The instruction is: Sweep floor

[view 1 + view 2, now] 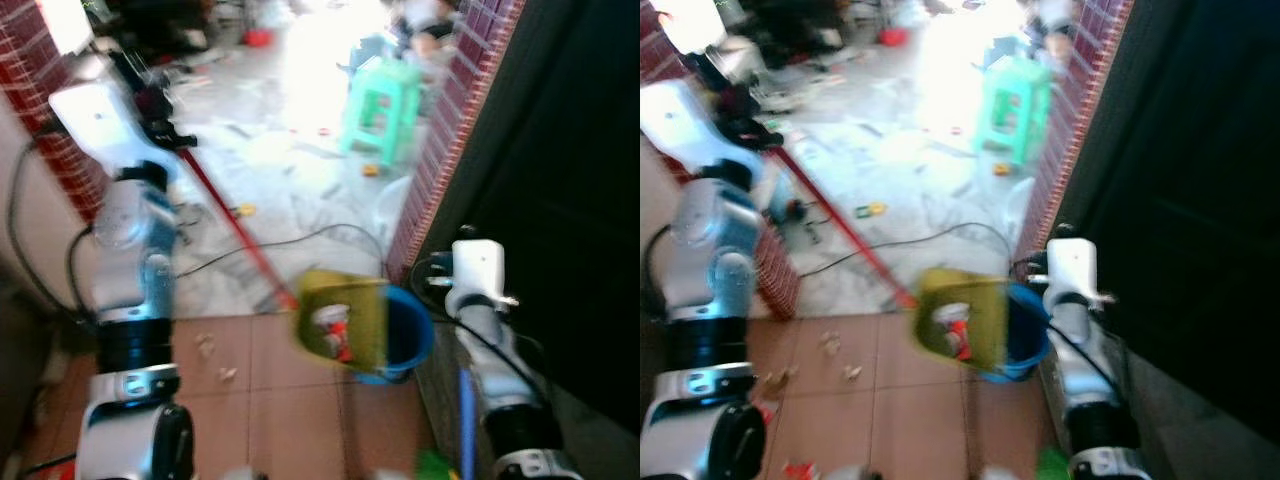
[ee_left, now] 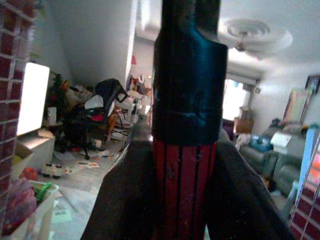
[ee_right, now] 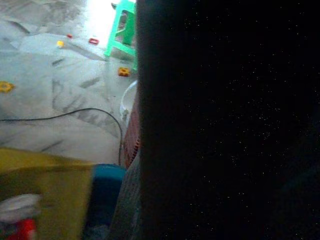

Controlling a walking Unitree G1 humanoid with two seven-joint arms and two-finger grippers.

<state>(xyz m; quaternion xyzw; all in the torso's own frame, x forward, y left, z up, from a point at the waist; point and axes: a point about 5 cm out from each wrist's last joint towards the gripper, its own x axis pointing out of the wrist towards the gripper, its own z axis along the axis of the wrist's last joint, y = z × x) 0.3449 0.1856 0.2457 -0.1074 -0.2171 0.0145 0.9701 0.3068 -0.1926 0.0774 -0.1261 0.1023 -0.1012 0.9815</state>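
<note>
Left claw (image 2: 182,200) clamped on one yellow dustpan (image 1: 340,318), one blue bucket (image 1: 408,335) on the floor, right claw state unclear

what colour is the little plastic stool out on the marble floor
Mint green; the stool shows best in the left eye view.

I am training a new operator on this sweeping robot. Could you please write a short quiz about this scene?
1. True or false: the left gripper is shut on the broom.
2. What colour is the stool? A) green B) orange C) black
3. Which container stands right behind the dustpan?

Key: 1 false. 2 A. 3 the bucket, which is blue.
</note>
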